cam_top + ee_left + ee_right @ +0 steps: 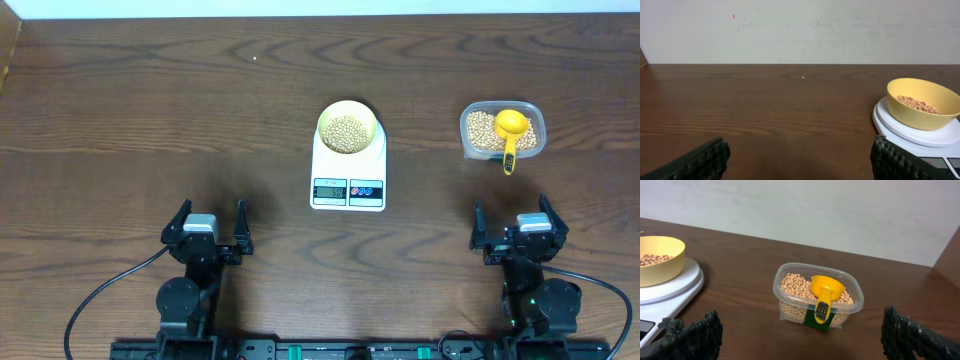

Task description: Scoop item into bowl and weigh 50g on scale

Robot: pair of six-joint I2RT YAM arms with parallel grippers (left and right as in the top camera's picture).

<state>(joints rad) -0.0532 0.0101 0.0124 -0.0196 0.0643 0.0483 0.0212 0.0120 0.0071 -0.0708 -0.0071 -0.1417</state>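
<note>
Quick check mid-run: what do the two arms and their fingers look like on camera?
The left arm and right arm are black with round joint housings. The left gripper and right gripper each have a light grey block on top and two black fingers with ribbed pads. A black cable trails from each base.

A clear rectangular plastic tub is sitting on the dark wood-grain table, toward its right side. A bright yellow scoop is lying inside the tub, its handle leaning out over the near rim. A pale wall is running along the table's far edge.
</note>
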